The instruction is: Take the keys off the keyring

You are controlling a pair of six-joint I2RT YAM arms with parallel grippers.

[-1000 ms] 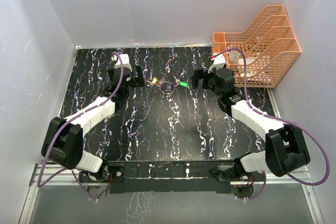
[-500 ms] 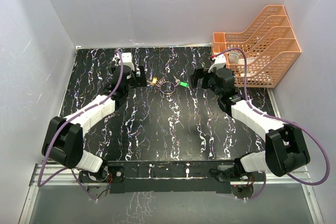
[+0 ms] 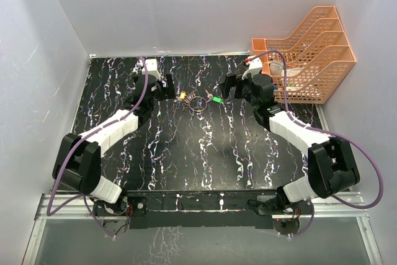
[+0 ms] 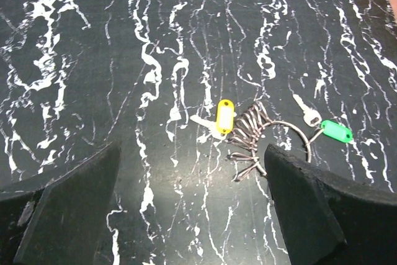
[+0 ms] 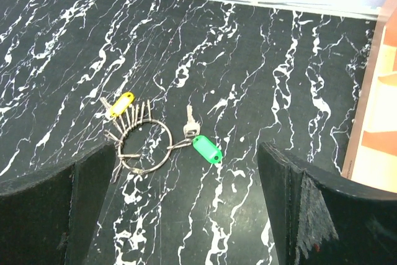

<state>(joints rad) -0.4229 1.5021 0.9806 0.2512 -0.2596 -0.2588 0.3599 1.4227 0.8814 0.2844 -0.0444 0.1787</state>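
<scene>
Keyring (image 3: 198, 103) flat on marbled table (image 3: 186, 153), between left gripper (image 3: 162, 87) and right gripper (image 3: 231, 87); brass, yellow (image 5: 121, 105) and green keys (image 5: 206, 149) attached; both jaws wide apart, holding nothing

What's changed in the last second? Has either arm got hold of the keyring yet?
Both arms edged away from their bases: the left gripper shifted slightly toward the far wall, and the right gripper moved likewise and a little nearer the keyring. Nothing was grasped; both stay open. The keyring and keys lie where they were.
</scene>
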